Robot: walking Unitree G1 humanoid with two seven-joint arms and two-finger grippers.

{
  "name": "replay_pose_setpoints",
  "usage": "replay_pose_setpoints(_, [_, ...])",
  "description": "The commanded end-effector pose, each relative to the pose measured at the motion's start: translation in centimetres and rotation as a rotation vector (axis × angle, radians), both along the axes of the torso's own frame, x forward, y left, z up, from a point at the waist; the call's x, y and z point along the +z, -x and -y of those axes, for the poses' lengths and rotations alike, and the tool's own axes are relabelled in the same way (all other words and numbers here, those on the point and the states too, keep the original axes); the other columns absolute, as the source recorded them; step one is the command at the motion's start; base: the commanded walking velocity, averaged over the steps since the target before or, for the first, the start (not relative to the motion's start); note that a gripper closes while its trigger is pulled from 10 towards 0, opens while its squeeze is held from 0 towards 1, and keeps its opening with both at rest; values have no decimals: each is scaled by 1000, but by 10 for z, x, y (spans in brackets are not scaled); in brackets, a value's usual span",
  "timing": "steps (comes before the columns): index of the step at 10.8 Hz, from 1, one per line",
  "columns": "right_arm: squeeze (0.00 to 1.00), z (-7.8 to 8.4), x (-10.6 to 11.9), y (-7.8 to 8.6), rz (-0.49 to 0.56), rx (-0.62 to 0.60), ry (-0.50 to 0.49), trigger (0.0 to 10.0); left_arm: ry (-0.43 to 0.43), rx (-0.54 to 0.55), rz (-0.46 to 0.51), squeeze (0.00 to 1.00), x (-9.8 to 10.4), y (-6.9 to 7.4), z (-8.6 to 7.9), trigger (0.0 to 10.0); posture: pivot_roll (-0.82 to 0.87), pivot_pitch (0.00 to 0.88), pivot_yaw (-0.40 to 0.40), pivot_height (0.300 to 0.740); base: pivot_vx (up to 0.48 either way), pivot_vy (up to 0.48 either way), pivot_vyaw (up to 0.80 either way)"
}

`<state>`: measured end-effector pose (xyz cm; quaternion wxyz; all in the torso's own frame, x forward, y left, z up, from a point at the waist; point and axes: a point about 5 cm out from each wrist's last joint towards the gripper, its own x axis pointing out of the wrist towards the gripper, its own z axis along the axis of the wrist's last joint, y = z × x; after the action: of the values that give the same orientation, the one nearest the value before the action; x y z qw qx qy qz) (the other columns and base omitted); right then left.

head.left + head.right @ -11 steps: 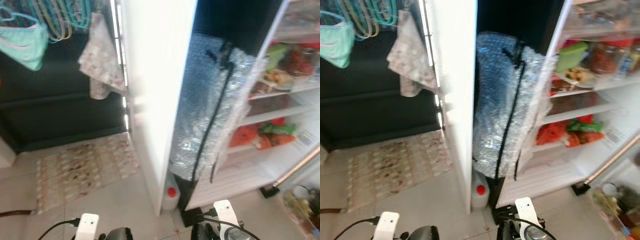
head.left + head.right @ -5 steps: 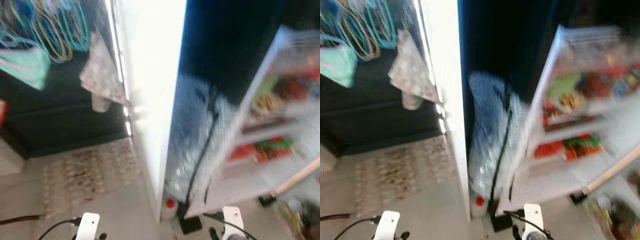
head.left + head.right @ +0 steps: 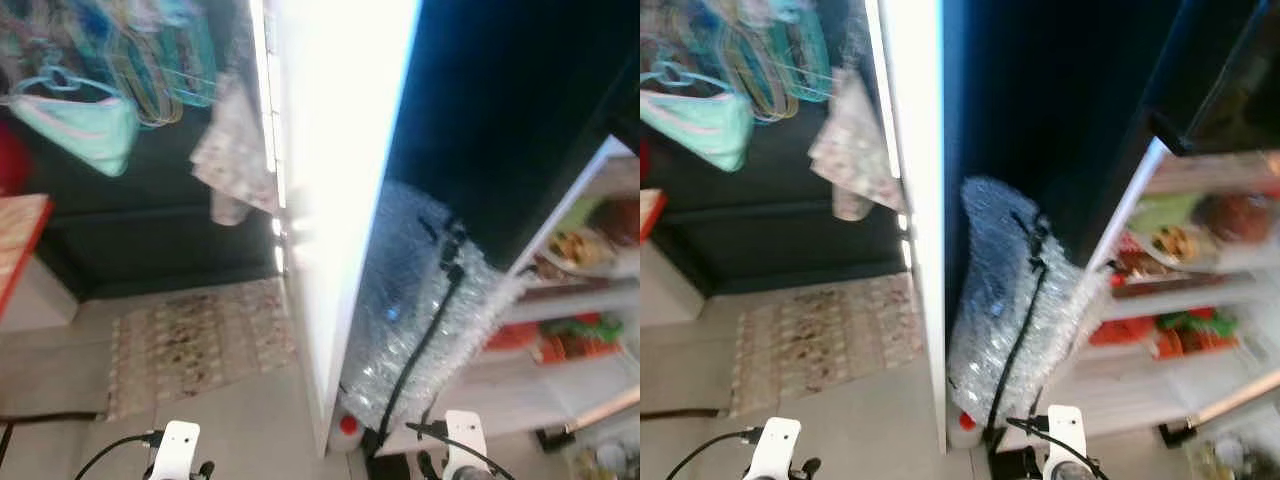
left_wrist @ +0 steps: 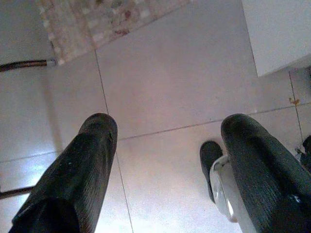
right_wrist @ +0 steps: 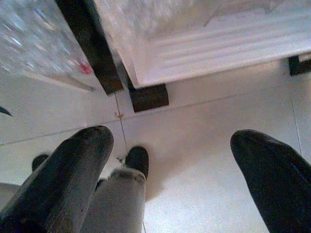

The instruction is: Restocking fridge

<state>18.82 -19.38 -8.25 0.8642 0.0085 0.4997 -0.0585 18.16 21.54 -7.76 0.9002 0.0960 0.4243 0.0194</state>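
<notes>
Open white fridge with food on shelves [image 3: 1185, 330] ahead, to right. Left gripper [image 4: 165, 165] and right gripper [image 5: 170, 170] both low over pale tiled floor [image 4: 170, 73], fingers wide apart, nothing held. Risk: foot snags black cable [image 3: 425, 335] on bubble-wrap bundle [image 3: 1005, 310]; picture blurry.

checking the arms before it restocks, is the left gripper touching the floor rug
Apart. In the left wrist view the open left gripper hangs above bare floor tile, holding nothing, and the patterned rug lies well beyond its fingertips with tile showing between them.
</notes>
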Motion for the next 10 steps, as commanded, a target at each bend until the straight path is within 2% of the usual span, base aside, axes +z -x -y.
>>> replay_pose_setpoints(1, [0, 0, -3, 5, -7, -25, -14, 10000, 3, -5, -24, 0, -3, 6, -1, 10000, 43, 0, -4, 740, 0, 0, 0])
replay_pose_setpoints(3, [0, 0, -3, 6, -4, -26, -18, 10000, -1, -22, -27, 0, -4, 6, 2, 10000, 42, 0, -2, 740, 0, 0, 0])
replay_pose_setpoints(6, [0, 0, -3, 7, -11, -29, -10, 10000, -1, -35, -19, 0, -3, 4, 7, 10000, 49, 0, -1, 740, 0, 421, 0])
replay_pose_setpoints(10, [0, 1, -3, 6, -7, -25, -3, 10000, -6, -18, -21, 0, -2, 7, -4, 10000, 51, 0, -3, 740, 0, 0, -769])
